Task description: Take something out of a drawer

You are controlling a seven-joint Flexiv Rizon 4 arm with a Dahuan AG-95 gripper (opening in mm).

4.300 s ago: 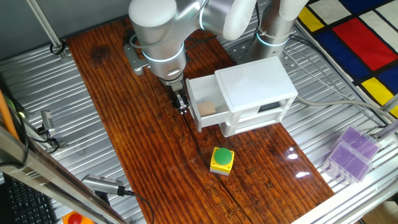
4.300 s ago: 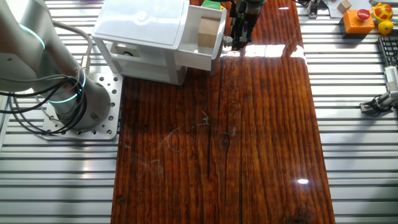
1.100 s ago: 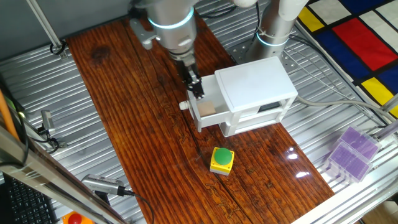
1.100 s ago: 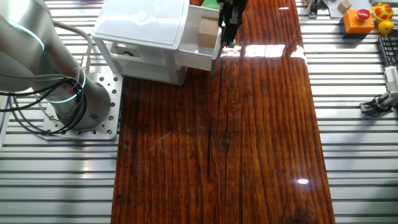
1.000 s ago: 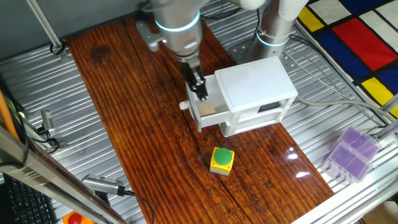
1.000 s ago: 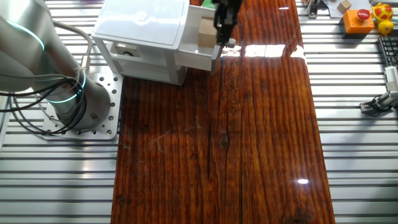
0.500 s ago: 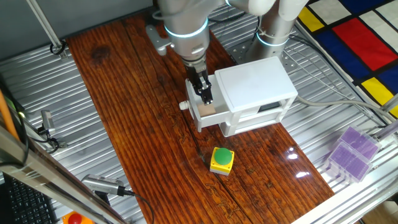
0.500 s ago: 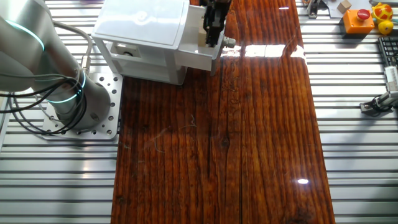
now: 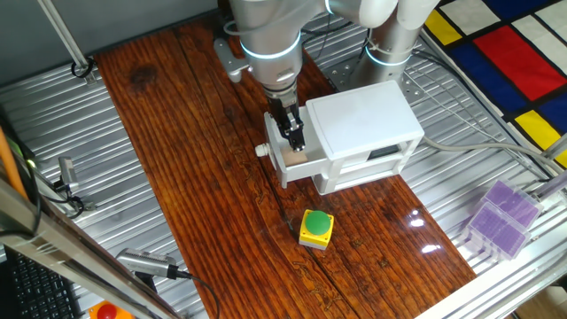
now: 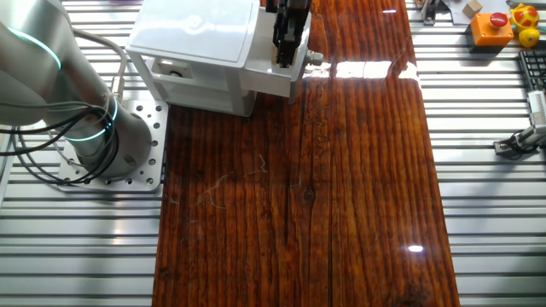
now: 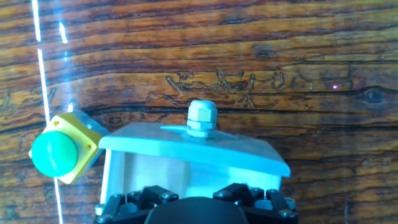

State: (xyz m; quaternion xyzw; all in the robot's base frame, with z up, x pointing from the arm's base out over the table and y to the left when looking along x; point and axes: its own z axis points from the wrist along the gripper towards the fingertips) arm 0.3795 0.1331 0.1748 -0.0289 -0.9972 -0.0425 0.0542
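Observation:
The white box cabinet (image 9: 363, 128) stands on the wooden board with its upper drawer (image 9: 276, 164) pulled out toward the left. The drawer's round knob (image 9: 261, 151) points away from the cabinet. A sliver of the tan cube (image 9: 297, 158) shows inside the drawer under my fingers. My gripper (image 9: 294, 142) hangs straight over the drawer's inside, its fingers above the cube and seemingly apart. In the other fixed view the gripper (image 10: 286, 53) covers the cube. The hand view shows the drawer front (image 11: 193, 146) and knob (image 11: 202, 117); the cube is hidden there.
The yellow box with a green button (image 9: 315, 227) sits on the board in front of the cabinet and shows in the hand view (image 11: 57, 153). A purple case (image 9: 499, 217) lies at the right edge. The arm's base (image 10: 111, 145) stands beside the cabinet. Toys (image 10: 492, 26) lie off the board.
My gripper has moved from beside the knob, over the drawer front, to above the cube, and has risen a little. The drawer and cube have not moved.

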